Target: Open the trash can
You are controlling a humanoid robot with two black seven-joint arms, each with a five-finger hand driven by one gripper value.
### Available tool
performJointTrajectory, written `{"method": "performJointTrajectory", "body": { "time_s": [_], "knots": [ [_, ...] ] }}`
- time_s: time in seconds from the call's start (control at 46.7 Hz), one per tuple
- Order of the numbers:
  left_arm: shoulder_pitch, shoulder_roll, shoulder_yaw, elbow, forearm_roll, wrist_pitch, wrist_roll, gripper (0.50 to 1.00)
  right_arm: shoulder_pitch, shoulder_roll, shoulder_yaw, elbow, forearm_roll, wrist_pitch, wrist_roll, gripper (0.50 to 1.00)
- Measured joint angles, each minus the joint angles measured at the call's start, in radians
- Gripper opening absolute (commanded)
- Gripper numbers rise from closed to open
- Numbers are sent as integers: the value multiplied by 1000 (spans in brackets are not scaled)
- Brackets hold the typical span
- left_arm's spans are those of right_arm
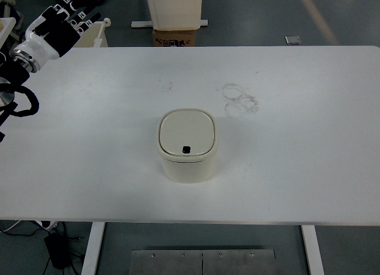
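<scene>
A small cream trash can (186,144) stands near the middle of the white table (297,168). Its lid (186,132) lies flat and closed, with a small black button (186,149) at its near edge. My left hand (59,22) is at the far left corner of the table, well away from the can, raised beyond the table's back edge. Its black and white fingers look relaxed and hold nothing. My right arm does not show.
Faint scribble marks (239,98) lie on the table right of and behind the can. A cardboard box (175,37) and a white stand (174,9) are beyond the back edge. Black cables (22,103) hang by my left arm.
</scene>
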Motion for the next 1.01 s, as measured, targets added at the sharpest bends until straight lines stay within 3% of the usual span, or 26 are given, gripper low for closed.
{"method": "performJointTrajectory", "body": {
  "time_s": [0.385,0.813,1.006],
  "knots": [
    [-77,213,46,-209,76,-5,65,1000,0,0,0,0,0,0,0,993],
    [-278,304,306,-405,171,-8,67,1000,0,0,0,0,0,0,0,993],
    [-343,360,398,-503,239,-69,68,1000,0,0,0,0,0,0,0,993]
  ]
}}
